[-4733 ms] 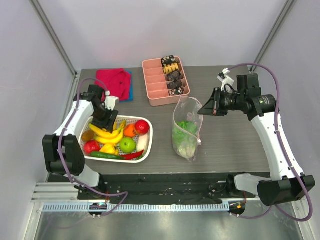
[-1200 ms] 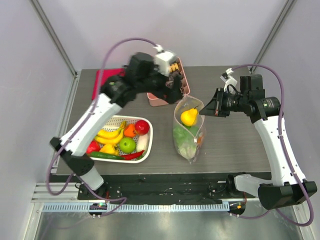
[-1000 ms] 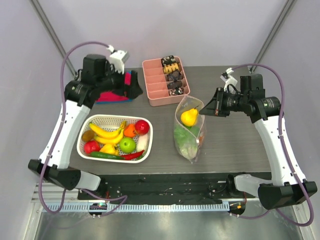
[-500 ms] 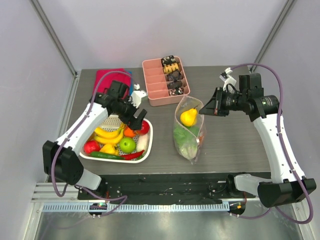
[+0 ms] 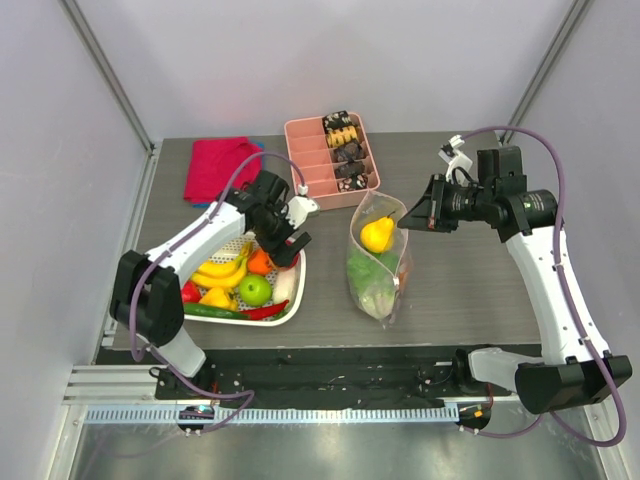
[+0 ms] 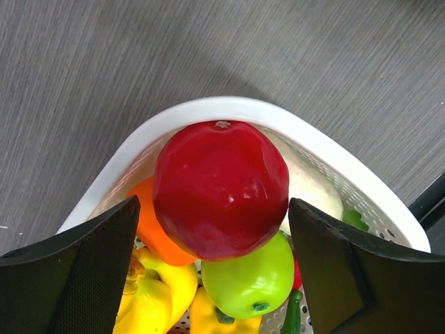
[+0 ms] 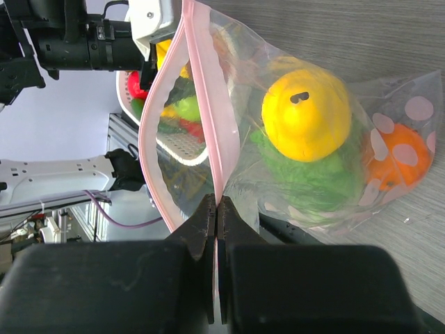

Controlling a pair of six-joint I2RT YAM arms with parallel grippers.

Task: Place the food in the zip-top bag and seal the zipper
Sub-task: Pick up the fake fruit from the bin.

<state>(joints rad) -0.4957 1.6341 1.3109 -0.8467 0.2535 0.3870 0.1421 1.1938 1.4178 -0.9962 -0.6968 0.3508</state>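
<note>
The clear dotted zip-top bag (image 5: 375,262) stands open on the table, holding a yellow pear (image 5: 377,235), green lettuce (image 5: 368,282) and an orange piece (image 7: 400,156). My right gripper (image 5: 405,222) is shut on the pink zipper strip (image 7: 212,139) and holds the mouth up. My left gripper (image 5: 285,240) is open above the right corner of the white mesh basket (image 5: 300,283). In the left wrist view its fingers (image 6: 76,278) straddle a red apple (image 6: 221,188) without touching it. A green apple (image 6: 250,278), orange and yellow pieces lie under it.
The basket also holds bananas (image 5: 215,270), a green cucumber and a red chilli. A pink compartment tray (image 5: 312,178) with rolled-up cloth pieces stands behind the bag. A red cloth (image 5: 215,168) lies at the back left.
My left arm carried a yellow pear from the basket into the bag, swung back, and now hangs open over the red apple. The right arm has held still.
</note>
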